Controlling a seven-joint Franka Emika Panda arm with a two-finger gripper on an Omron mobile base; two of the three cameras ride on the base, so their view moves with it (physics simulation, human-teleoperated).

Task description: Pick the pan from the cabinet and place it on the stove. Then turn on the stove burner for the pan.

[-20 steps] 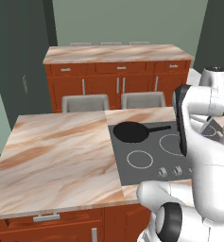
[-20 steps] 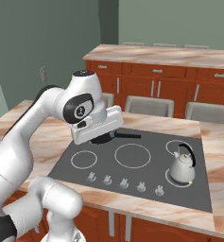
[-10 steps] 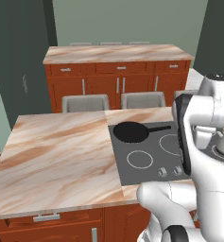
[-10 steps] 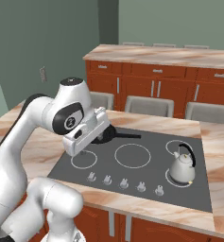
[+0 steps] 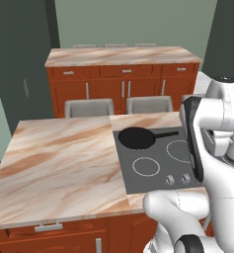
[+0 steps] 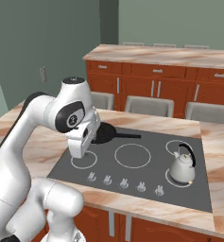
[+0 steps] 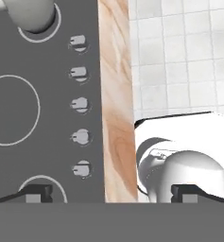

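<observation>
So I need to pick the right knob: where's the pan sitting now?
The pan sits on the stove's back left burner in both base views, handle pointing right toward the middle rings, far from the kettle at the front right.

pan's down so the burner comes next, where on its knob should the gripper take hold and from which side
Take the end knob of the front row, the one nearest the pan, though which knob drives that burner is a guess. It is a small round cap with a raised bar. Come straight down from above with the open gripper, one finger on each side of the bar, then twist. The stove around it is flat.
</observation>
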